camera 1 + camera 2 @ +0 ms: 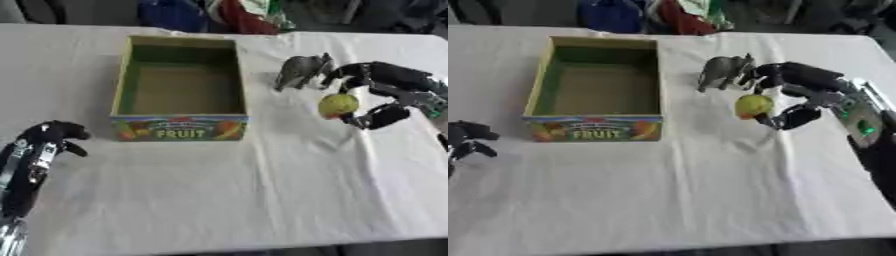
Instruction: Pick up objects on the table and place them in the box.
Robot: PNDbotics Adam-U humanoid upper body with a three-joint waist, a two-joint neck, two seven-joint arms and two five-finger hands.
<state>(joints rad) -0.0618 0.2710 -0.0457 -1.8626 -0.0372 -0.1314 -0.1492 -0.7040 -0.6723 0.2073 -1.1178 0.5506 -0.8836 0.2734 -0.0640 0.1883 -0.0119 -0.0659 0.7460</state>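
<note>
The table (262,200), draped in a white cloth, lay bare along its near edge. At the near left corner the left robot hand (52,135) rested idle, its fingers curled and holding nothing, well apart from the work. Farther in, left of centre, stood the box (179,127), an open-topped cardboard tray marked "FRUIT" on its near wall; its interior appeared to hold nothing, which suggests the task was at an early stage. Toward the right edge, the right robot hand (794,95) reached in from the right, its fingers and thumb curled about a small yellow-green fruit (753,105) with a reddish patch; the fruit appeared pinched between them at the hand's leftward tip, presumably so that it could be carried leftward to the box. The fruit was already lifted off the cloth. Just beyond it, a grey toy elephant (724,70) stood upright on the table, close beside the hand's fingers and right of the box's far corner, apparently awaiting a later pick.
</note>
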